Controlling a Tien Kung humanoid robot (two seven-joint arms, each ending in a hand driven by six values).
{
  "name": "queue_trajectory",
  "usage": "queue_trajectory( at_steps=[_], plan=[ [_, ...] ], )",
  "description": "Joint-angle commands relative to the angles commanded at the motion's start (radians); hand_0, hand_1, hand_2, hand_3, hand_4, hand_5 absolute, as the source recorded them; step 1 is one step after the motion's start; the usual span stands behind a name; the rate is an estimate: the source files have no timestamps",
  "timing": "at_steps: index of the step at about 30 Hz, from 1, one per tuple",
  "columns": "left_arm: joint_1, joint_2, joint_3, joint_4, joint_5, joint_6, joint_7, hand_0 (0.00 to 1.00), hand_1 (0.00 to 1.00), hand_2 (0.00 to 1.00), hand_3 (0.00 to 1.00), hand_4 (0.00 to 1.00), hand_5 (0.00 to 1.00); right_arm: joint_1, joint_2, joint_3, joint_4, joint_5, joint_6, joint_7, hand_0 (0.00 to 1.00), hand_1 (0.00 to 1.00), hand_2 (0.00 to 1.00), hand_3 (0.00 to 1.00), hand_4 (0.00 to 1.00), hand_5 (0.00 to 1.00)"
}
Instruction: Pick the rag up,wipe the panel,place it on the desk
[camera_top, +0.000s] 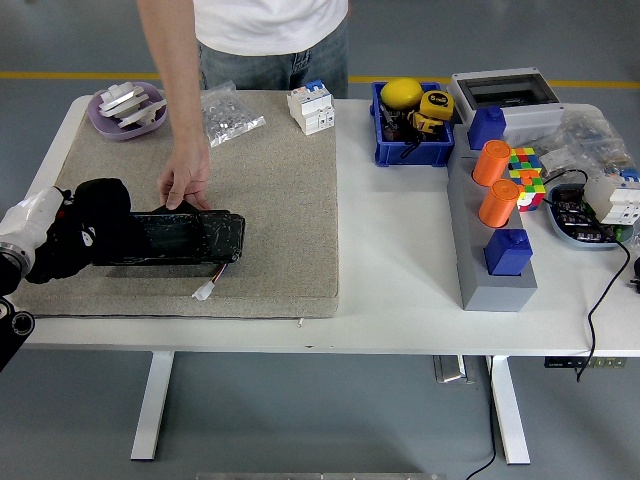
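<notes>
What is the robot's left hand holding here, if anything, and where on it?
The left hand grips the black rag, bunched at the panel's left end. A person's hand steadies the panel's far edge.

black rag (95, 225) bunched at the glossy black panel's (185, 238) left end, panel flat on mat

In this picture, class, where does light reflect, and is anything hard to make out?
Head view: even, soft lighting, sharp throughout; a faint sheen on the glossy black panel; the black rag merges with the left hand, hiding its fingers.
</notes>
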Motion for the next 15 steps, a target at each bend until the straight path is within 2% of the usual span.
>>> queue_trajectory(
  at_steps=[7, 15],
  plan=[
    [-0.007, -0.009, 0.029, -0.007, -0.002, -0.002, 0.003, 0.235, 0.262, 0.527, 0.475, 0.259, 0.002, 0.0, -0.001, 0.002, 0.001, -0.003, 0.001, 0.001, 0.759, 0.721, 0.718, 0.647, 0.984, 0.474],
    [-0.037, -0.01, 0.138, -0.062, -0.009, 0.002, 0.008, 0.235, 0.262, 0.528, 0.477, 0.262, 0.002, 0.002, -0.002, 0.001, 0.001, -0.003, 0.001, 0.001, 0.759, 0.721, 0.718, 0.646, 0.983, 0.473]
  ],
)
